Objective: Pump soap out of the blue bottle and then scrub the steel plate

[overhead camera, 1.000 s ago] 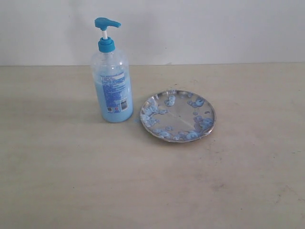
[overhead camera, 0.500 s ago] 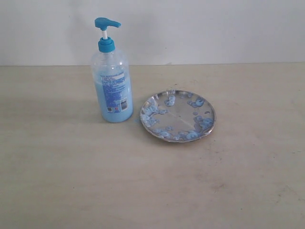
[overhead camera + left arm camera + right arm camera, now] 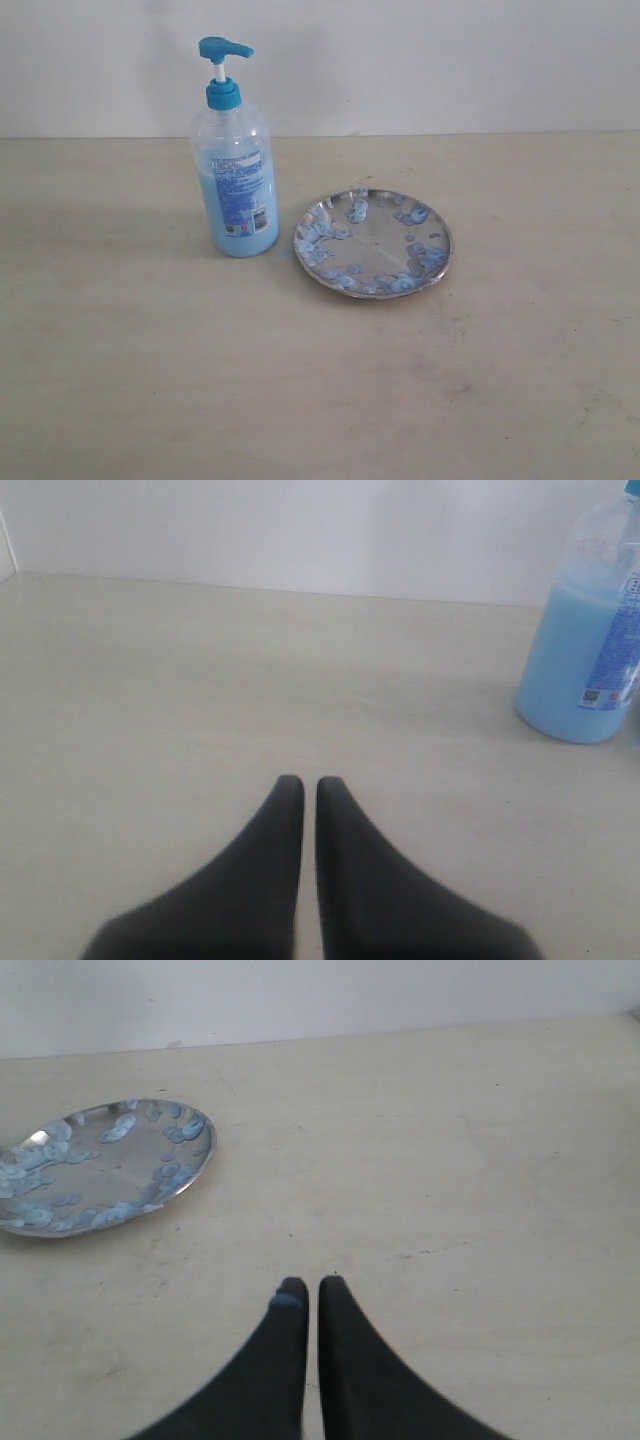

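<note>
The blue bottle (image 3: 235, 170) stands upright on the table, half full of light blue soap, its blue pump head (image 3: 223, 48) raised. Right beside it lies the steel plate (image 3: 373, 242), speckled with pale blue soap blobs (image 3: 335, 270). Neither gripper shows in the exterior view. In the left wrist view my left gripper (image 3: 302, 783) is shut and empty over bare table, the blue bottle (image 3: 585, 650) some way off. In the right wrist view my right gripper (image 3: 307, 1285) is shut and empty, a blue smear on one fingertip (image 3: 288, 1301); the steel plate (image 3: 100, 1165) lies apart from it.
A pale wooden table (image 3: 320, 380) carries the bottle and plate, and a white wall (image 3: 450, 60) rises behind its far edge. Nothing else stands on the table.
</note>
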Controlling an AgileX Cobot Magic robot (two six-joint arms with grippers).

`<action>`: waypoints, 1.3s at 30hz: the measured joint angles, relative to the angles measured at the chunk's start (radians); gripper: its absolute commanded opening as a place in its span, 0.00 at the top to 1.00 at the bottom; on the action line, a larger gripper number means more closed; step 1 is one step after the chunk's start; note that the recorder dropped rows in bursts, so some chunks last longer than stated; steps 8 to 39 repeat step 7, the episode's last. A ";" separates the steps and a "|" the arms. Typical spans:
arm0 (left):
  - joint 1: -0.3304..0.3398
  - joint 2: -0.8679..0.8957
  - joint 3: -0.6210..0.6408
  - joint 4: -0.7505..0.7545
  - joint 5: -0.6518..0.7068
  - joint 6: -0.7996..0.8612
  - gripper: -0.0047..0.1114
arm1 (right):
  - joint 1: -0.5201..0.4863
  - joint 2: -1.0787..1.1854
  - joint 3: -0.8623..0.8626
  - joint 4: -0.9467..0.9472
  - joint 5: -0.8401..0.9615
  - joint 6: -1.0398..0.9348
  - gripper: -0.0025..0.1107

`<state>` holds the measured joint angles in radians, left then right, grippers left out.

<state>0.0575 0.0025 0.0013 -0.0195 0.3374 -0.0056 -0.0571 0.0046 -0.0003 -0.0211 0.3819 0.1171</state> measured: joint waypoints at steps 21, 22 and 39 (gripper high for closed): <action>0.000 0.000 0.000 0.000 0.000 0.000 0.92 | 0.000 0.000 0.000 0.000 0.000 0.003 0.98; 0.000 0.000 0.000 0.000 0.000 0.000 0.92 | 0.000 0.000 0.000 0.000 0.000 0.003 0.98; 0.000 0.000 0.000 0.000 0.000 0.000 0.92 | 0.000 0.000 0.000 0.000 0.000 0.003 0.98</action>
